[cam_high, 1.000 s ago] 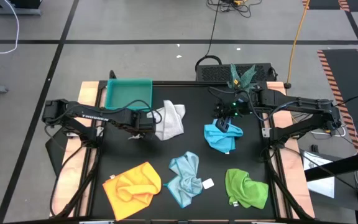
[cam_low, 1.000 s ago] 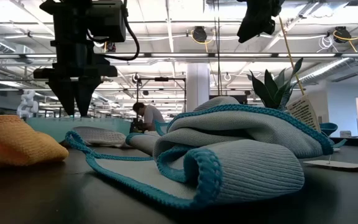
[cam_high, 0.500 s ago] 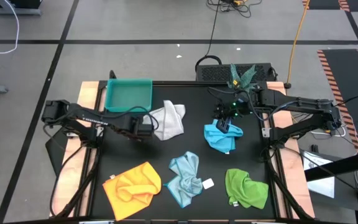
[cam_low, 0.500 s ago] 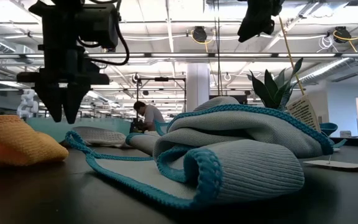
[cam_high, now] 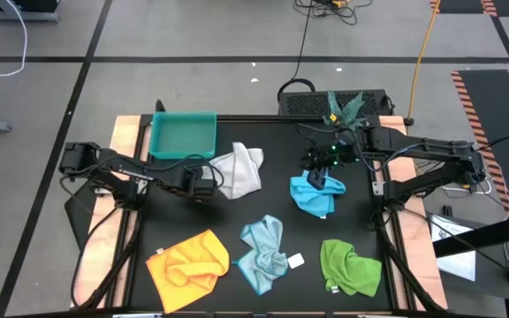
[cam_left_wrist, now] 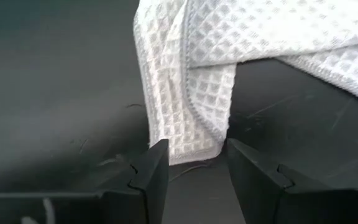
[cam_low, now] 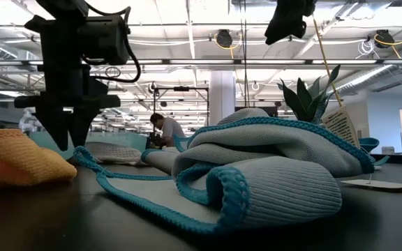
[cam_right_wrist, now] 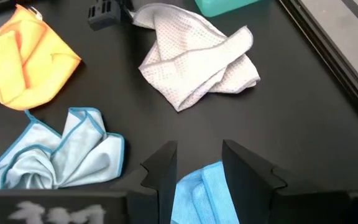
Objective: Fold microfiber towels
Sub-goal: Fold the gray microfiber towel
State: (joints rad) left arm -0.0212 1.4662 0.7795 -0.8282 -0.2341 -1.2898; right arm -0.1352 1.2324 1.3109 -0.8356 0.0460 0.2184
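High view: all five towels lie crumpled on the black table (cam_high: 184, 221), none folded, so my read is we're at the start, going for a first grip on the white-grey towel (cam_high: 241, 170). It sits just beside the teal tray (cam_high: 182, 134). Left gripper (cam_high: 203, 184) is at that towel's near edge, arm stretched low across the table from the left side. Left wrist view shows the fingers (cam_left_wrist: 151, 171) parted, a hanging corner of the waffle cloth right at the gap, nothing pinched yet. Next move likely needs a short advance and a close on that corner, low enough to catch one layer. Right gripper (cam_high: 322, 173) hangs over the bright blue towel (cam_high: 315, 196), jaws apart, holding nothing, looks idle. Yellow-orange towel (cam_high: 188, 261), pale blue towel (cam_high: 266, 252) and green towel (cam_high: 350, 268) lie along the front, untouched.
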